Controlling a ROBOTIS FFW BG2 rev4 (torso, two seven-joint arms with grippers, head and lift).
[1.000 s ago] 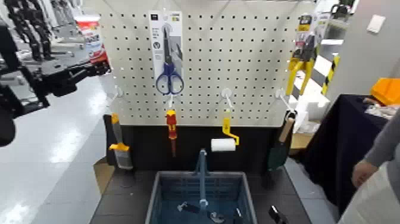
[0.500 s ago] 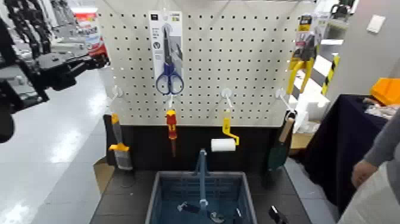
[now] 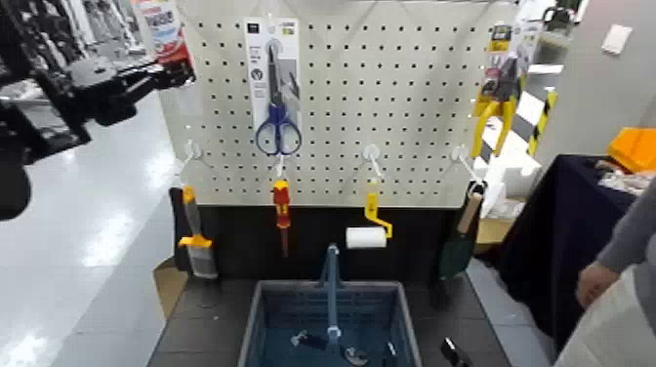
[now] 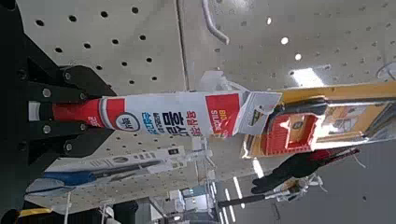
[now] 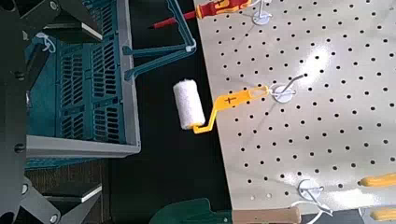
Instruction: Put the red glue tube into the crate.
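The crate [image 3: 330,317] sits at the near edge of the head view on the dark table [image 3: 200,327], its blue handle bar running toward the pegboard [image 3: 410,107]; a few small items lie in its bottom. Behind it hang a scraper [image 3: 195,239], a red-and-yellow screwdriver [image 3: 281,207], a small paint roller [image 3: 367,232] and blue scissors [image 3: 278,122]. A person's sleeve [image 3: 625,254] shows at the right edge.

The right gripper is only just seen at the bottom edge of the head view; its wrist camera looks across the crate [image 5: 89,84], the paint roller [image 5: 190,103] and the pegboard [image 5: 318,112], and whether its fingers are apart or together cannot be told.

High at the upper left, well above and left of the crate, the left gripper [image 3: 161,73] is clamped on the red glue tube [image 3: 164,27]. In the left wrist view the fingers [image 4: 65,89] pinch the tube [image 4: 159,116] near one end, its long axis running straight out from the gripper [image 4: 56,114]; in the head view the tube points upward, nearly upright.

Compared with half a second earlier, the left arm has lifted and swung toward the pegboard, carrying the tube higher. The crate and hung tools are unchanged.
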